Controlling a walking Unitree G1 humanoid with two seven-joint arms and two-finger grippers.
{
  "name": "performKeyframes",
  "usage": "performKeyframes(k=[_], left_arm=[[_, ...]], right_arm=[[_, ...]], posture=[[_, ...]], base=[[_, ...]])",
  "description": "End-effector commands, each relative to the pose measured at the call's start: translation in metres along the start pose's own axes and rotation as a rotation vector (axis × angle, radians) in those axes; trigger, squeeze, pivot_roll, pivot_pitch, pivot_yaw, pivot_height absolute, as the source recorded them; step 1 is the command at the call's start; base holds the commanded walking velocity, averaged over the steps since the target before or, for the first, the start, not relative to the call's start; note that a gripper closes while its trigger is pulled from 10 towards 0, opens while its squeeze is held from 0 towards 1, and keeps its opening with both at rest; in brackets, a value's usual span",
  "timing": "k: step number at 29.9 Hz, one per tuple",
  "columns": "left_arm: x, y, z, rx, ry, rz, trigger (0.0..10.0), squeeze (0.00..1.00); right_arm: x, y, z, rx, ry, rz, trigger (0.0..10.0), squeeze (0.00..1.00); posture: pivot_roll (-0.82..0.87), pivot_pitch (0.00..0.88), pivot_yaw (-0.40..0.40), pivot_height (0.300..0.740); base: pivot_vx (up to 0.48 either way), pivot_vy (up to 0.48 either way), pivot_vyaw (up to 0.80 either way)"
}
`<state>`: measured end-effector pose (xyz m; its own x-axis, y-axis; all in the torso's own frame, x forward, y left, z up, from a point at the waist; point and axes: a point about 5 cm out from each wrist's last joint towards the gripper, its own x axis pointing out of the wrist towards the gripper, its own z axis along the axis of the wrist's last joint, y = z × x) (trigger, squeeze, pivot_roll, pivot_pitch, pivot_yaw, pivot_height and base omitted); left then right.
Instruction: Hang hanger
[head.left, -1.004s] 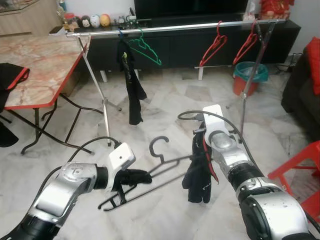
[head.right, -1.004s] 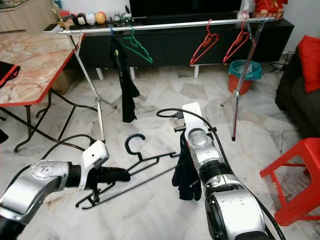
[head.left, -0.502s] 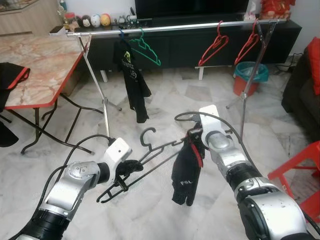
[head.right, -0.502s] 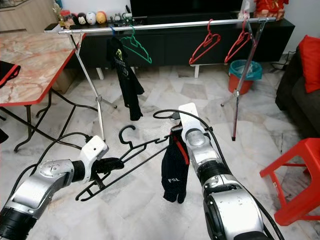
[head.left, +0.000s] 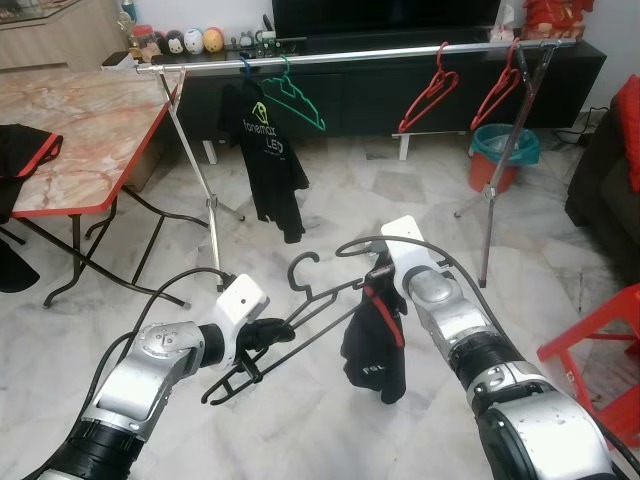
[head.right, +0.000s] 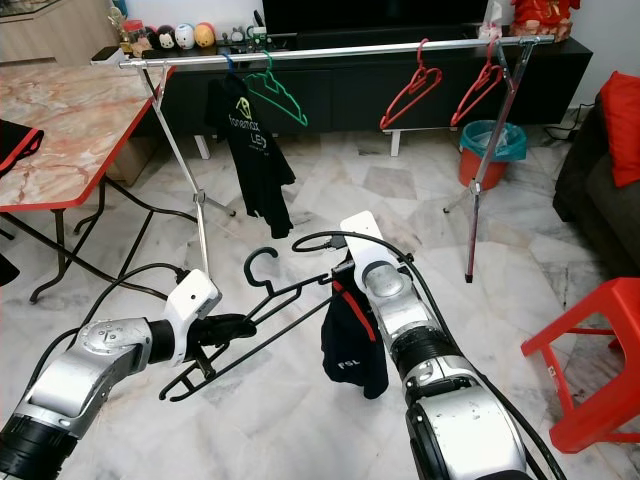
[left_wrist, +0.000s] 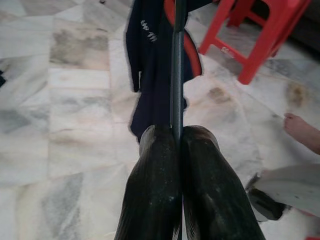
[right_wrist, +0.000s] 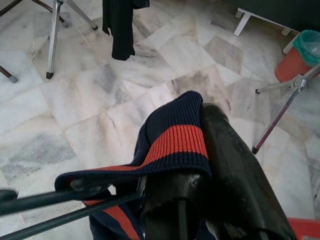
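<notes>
My left gripper (head.left: 262, 338) pinches the black wire hanger (head.left: 285, 325), my right gripper (head.left: 385, 290) the red-trimmed navy garment (head.left: 374, 340) on it, the silver clothes rail (head.left: 340, 55) well ahead, unreached.

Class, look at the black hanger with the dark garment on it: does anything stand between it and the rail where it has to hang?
Nothing visible does. The black hanger is held over open floor by the left gripper and right gripper. The rail has a free stretch between the green hanger and the red hangers.
</notes>
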<state>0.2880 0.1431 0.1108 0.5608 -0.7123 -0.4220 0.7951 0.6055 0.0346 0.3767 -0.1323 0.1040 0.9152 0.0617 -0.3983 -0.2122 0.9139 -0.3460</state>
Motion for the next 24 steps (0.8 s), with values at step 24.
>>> performKeyframes(k=[24], left_arm=[[0.004, 0.017, 0.005, -0.052, -0.016, 0.173, 10.0, 0.00]], right_arm=[[-0.009, 0.004, 0.016, 0.013, -0.039, -0.013, 10.0, 0.00]], posture=[[-0.06, 0.001, 0.064, 0.740]], base=[[0.000, 0.000, 0.00]])
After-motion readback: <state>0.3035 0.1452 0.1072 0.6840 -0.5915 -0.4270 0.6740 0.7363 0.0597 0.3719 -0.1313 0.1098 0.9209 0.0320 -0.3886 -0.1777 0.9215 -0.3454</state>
